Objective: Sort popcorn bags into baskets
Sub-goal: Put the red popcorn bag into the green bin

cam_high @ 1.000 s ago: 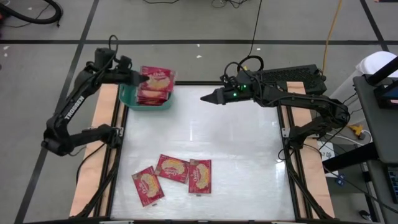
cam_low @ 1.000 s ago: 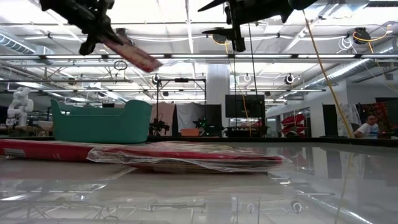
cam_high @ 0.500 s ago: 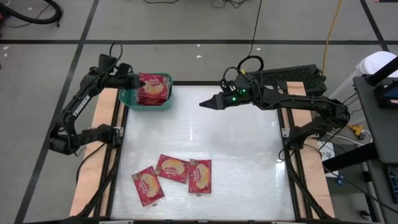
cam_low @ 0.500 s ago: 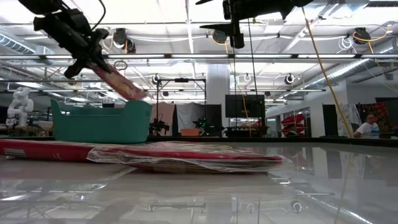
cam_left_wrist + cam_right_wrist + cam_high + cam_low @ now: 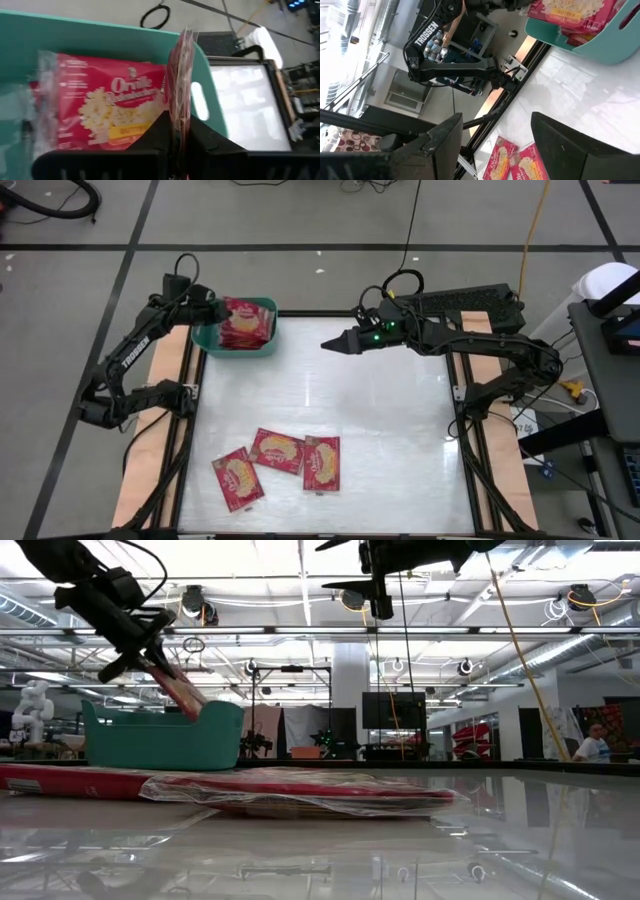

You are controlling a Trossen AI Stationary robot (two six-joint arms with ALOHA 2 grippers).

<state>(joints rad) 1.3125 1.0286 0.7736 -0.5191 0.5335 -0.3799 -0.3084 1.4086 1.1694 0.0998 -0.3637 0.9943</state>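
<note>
My left gripper is over the teal basket at the table's far left, shut on a red popcorn bag. That bag slants down into the basket. Another popcorn bag lies flat inside the basket, face up. Three more popcorn bags lie flat on the table near its near edge. My right gripper hangs high over the far middle of the table, open with nothing between its fingers. My left gripper pinches the bag's upper end between its two fingers; the wrist view shows the bag edge-on. The fingers slant down from the table's left side. The bag tilts steeply below them, its lower end dipping behind the basket's wall.
Bare glossy tabletop lies between the basket and the three bags. Dark frame rails and wooden side strips run along the table's left and right. My right arm reaches in from the far right.
My left gripper has come down toward the basket with the bag, staying shut. The bag has tipped from a shallow slant to a steep one, and its free end has dropped from above the basket's rim to inside it.
</note>
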